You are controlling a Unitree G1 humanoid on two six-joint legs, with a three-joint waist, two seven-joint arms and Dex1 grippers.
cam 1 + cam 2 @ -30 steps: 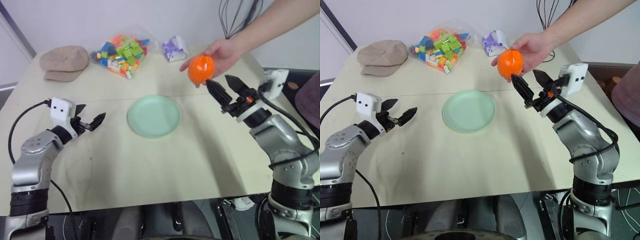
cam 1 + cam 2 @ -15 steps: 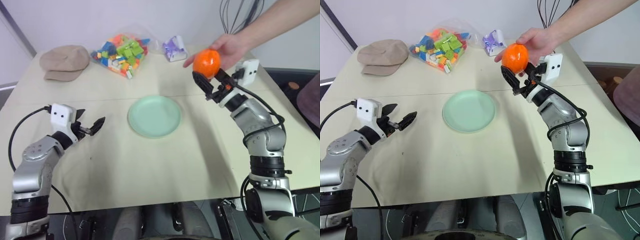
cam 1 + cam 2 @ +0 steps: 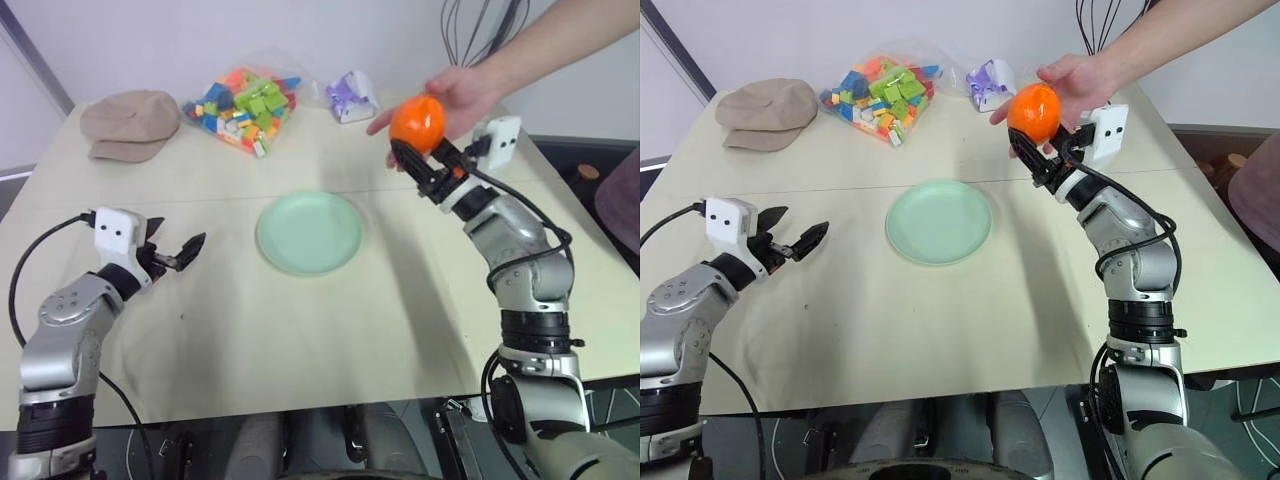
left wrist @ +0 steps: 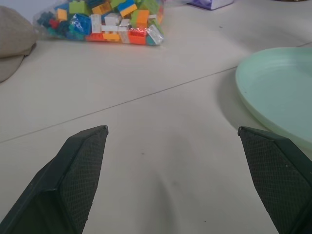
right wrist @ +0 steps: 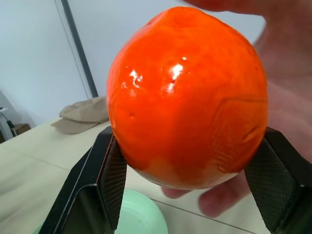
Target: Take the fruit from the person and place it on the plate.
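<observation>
Orange fruit clamped in right claw, person's hand touching; left claw open.

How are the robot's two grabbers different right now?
The right gripper is shut on the fruit, which the person's hand also holds; the left gripper is open, holding nothing. The right one is raised above the table; the left one sits low near it. Both have two black fingers.
</observation>
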